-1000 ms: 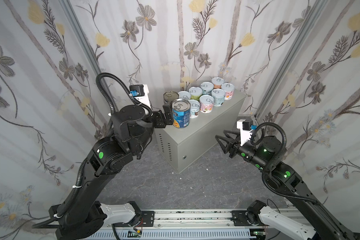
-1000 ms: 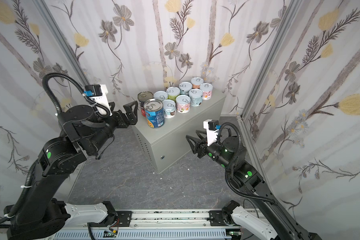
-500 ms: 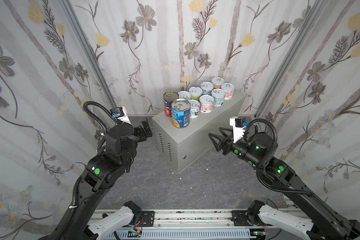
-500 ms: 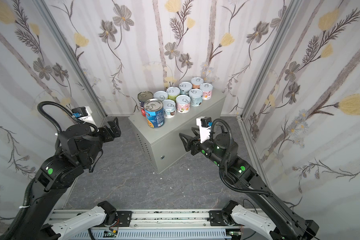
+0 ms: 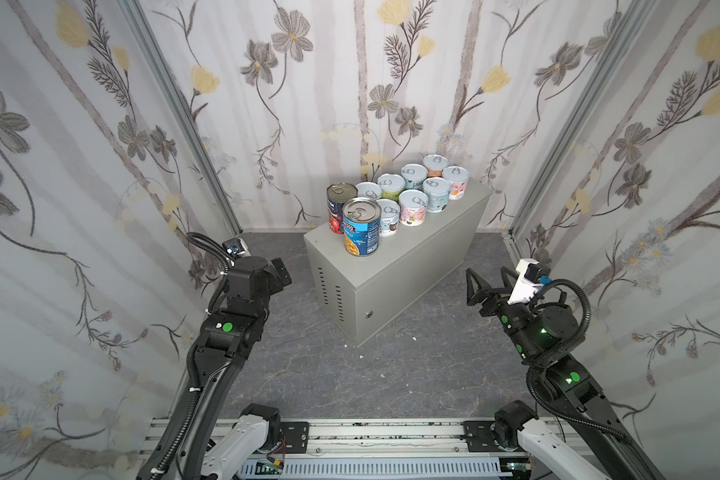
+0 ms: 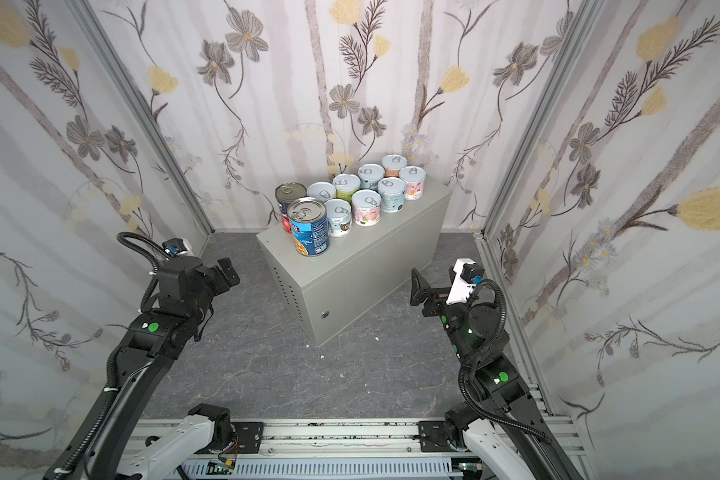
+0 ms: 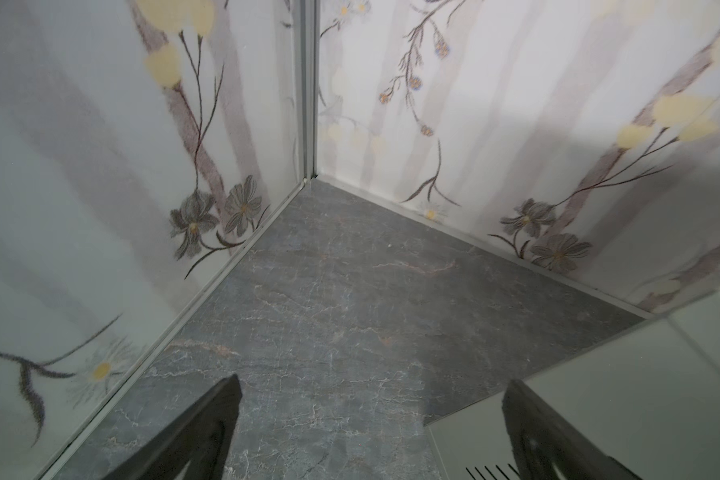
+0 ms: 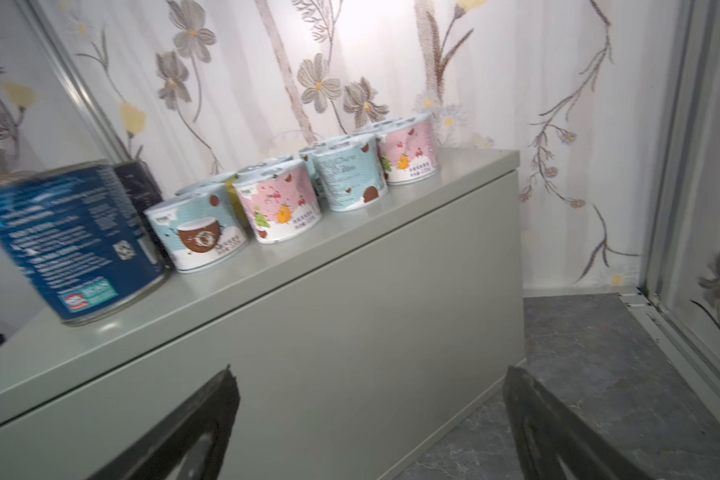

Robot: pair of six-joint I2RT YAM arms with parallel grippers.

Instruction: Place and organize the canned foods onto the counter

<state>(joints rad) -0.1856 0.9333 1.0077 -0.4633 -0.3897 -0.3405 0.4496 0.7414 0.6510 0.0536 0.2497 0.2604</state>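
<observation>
counter (image 5: 408,274): grey-beige metal cabinet standing on the floor at a slant to the back wall. Vent slots (image 5: 330,293) and a round lock (image 5: 368,314) mark its near end.
short cans (image 5: 412,206): eight, with white pull-tab lids and pastel labels. They stand upright on the counter top in two close rows of four, running along its length to the far end. The back row lies toward the rear long edge, and a bare strip runs along the front long edge.
blue can (image 5: 361,226): taller, metal-lidded, upright at the near end of the front row. Bare top lies between it and the vent-slot end.
navy-red can (image 5: 338,204): taller, metal-lidded, upright just behind the blue can, at the near end of the back row.
left gripper (image 7: 373,379): jaws spread wide with nothing between them. It is over the floor beside the counter's vent-slot end, clear of it.
right gripper (image 8: 370,370): jaws spread wide with nothing held. It faces the counter's long front face, apart from it, above the floor.
floor (image 5: 329,386): dark grey and marbled, with a few white specks (image 5: 360,356) off the counter's near corner.
walls (image 5: 308,83): pale flower-printed panels on three sides.
</observation>
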